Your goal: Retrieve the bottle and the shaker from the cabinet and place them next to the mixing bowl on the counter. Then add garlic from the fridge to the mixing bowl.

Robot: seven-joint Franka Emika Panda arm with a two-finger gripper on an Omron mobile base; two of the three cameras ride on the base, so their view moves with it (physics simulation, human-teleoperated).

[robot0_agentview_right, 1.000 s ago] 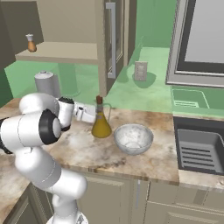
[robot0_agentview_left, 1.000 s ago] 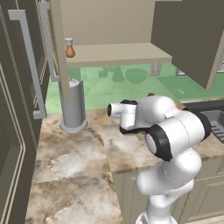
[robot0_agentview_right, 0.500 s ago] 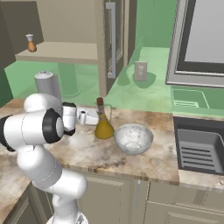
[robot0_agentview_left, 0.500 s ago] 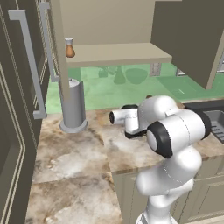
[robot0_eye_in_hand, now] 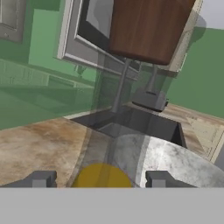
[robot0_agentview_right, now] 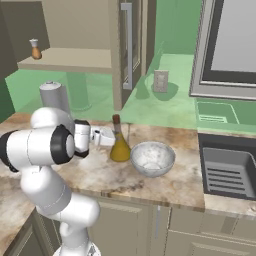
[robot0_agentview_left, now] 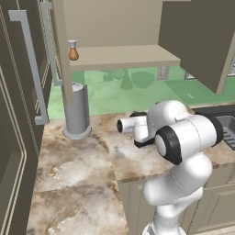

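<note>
The bottle (robot0_agentview_right: 119, 148), a clear cone of golden liquid with a brown cork (robot0_eye_in_hand: 148, 30), is upright just left of the mixing bowl (robot0_agentview_right: 152, 158) on the marble counter (robot0_agentview_right: 170, 186). My gripper (robot0_agentview_right: 114, 139) reaches in from the left and is shut on its body. Whether the base touches the counter I cannot tell. In the hand view the yellow liquid sits between my gripper's tips (robot0_eye_in_hand: 99, 179), with the speckled bowl (robot0_eye_in_hand: 175, 162) right behind. The small orange-brown shaker (robot0_agentview_left: 73, 51) (robot0_agentview_right: 35, 49) stands at the left end of the cabinet shelf (robot0_agentview_left: 124, 57). The fridge (robot0_agentview_left: 18, 119) stands at the far left.
A tall grey cylinder (robot0_agentview_left: 76, 111) (robot0_agentview_right: 55, 97) stands on the counter under the shelf. The cabinet's dark doors (robot0_agentview_left: 197, 41) (robot0_agentview_right: 127, 50) hang open. A sink (robot0_agentview_right: 227, 167) lies right of the bowl, below a grey-framed window (robot0_agentview_right: 230, 50). My arm hides the bottle and bowl in the left base view.
My gripper has carried the bottle to the right and slightly down, bringing it close beside the mixing bowl. The shaker has stayed on the shelf.
</note>
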